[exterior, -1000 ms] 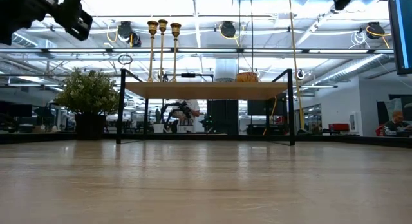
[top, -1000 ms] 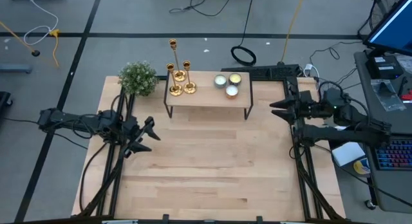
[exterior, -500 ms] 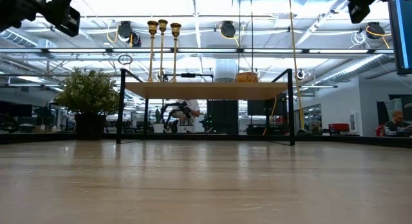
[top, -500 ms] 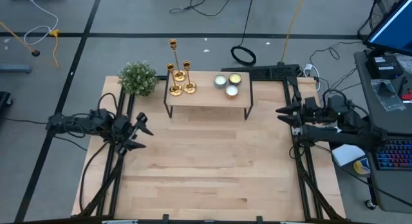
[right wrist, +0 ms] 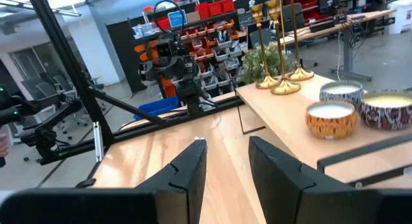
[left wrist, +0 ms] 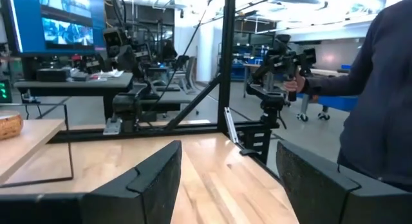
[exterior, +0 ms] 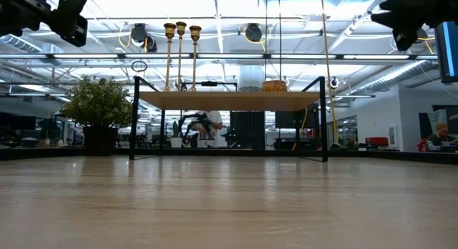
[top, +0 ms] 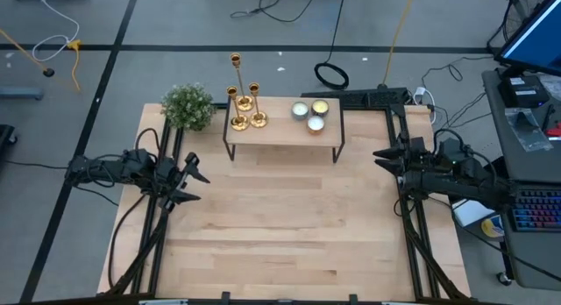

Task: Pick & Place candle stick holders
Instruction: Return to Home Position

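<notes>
The wooden tabletop [top: 280, 222] carries a black-framed shelf [top: 282, 132] at its far edge. The left tool [top: 196, 186] hovers over the tabletop's left rim, fingers spread wide. The right tool [top: 382, 156] hovers at the right rim, also released (its gap is narrower). A potted plant [top: 188, 106] sits just beside the shelf's left end. The three candle stick holders [top: 245, 103] stand clustered on the shelf's left end, with three candles [top: 320, 107] toward its right.

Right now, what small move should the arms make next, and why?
Probably keep the left arm about where it is and bring the right tool inward over the table, opening its fingers wider: left tool and right tool hang open and empty at the table's sides, and the three candle stick holders stand on the shelf.
</notes>
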